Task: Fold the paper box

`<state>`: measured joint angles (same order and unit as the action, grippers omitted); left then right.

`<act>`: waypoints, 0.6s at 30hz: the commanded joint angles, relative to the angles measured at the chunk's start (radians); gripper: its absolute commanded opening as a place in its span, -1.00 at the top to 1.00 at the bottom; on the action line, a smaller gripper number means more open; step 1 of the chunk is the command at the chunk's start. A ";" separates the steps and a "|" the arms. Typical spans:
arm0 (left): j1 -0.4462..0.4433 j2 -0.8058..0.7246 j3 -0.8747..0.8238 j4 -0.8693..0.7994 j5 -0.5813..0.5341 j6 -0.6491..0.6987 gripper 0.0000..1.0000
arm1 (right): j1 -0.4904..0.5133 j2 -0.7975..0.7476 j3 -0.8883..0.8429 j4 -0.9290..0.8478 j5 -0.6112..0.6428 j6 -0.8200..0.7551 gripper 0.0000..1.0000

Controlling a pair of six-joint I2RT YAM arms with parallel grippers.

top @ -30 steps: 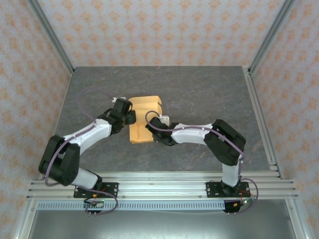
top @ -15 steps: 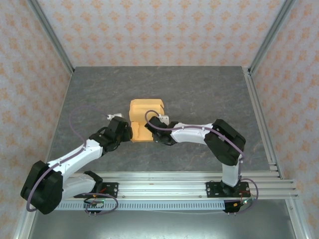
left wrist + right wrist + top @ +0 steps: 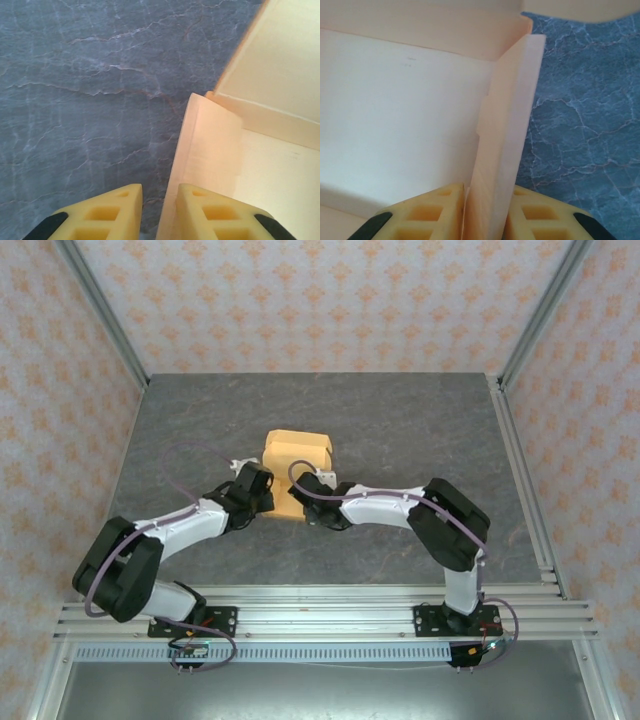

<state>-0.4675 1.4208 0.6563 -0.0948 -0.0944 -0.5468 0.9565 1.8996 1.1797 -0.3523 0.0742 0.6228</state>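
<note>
Grey table (image 3: 400,430), patterned walls (image 3: 320,300), right tool (image 3: 485,191) pinching paper box (image 3: 395,100), left tool (image 3: 160,192) seemingly ajar

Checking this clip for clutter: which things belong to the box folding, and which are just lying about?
Job: paper box; left claw, right claw, each at a side wall.
Not the job: grey table, patterned walls, aluminium frame.

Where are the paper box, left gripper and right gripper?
paper box (image 3: 297,452): top external view, on its tan upper card.
left gripper (image 3: 160,202): left wrist view, midway between its fingers.
right gripper (image 3: 485,210): right wrist view, midway between its fingers.
</note>
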 commanded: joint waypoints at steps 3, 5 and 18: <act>-0.032 0.106 0.013 -0.003 -0.059 -0.004 0.60 | 0.017 0.023 0.029 -0.013 -0.013 -0.025 0.52; -0.043 0.143 0.031 -0.011 -0.084 0.007 0.67 | 0.019 0.023 0.029 -0.011 -0.015 -0.029 0.52; -0.066 0.279 0.135 -0.090 -0.202 0.043 0.62 | 0.026 0.017 0.008 0.014 -0.028 -0.026 0.52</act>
<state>-0.5369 1.6279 0.8032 -0.0887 -0.2703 -0.4908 0.9573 1.9068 1.1908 -0.3378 0.1009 0.6228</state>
